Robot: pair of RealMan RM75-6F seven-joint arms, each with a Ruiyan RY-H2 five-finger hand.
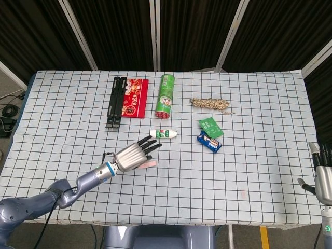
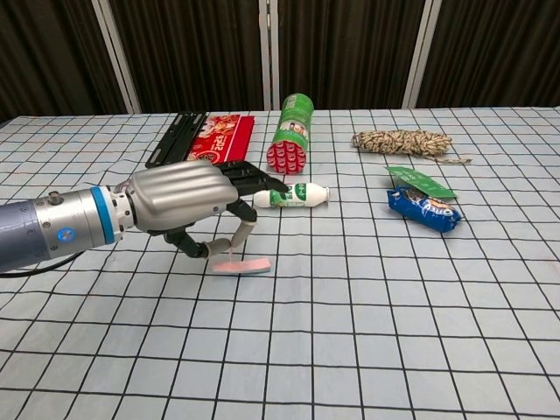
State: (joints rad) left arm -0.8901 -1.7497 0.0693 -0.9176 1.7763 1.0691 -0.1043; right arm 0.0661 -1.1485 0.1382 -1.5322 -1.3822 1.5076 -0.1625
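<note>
My left hand (image 2: 179, 203) (image 1: 130, 157) hovers low over the checked tablecloth (image 2: 367, 315), palm down, fingers stretched toward a small white bottle (image 2: 294, 195) (image 1: 165, 134). Beneath it, its thumb and one bent finger pinch the left end of a pink strip (image 2: 242, 265) (image 1: 151, 164); the strip's other end lies level just above the cloth. My right hand (image 1: 323, 177) shows only in the head view, at the right edge off the table, fingers upright and apart, holding nothing.
Behind the bottle lie a green can (image 2: 292, 135), a red packet (image 2: 222, 140) and a black folded stand (image 2: 176, 137). To the right sit a rope bundle (image 2: 403, 142), a green card (image 2: 418, 181) and a blue snack pack (image 2: 423, 209).
</note>
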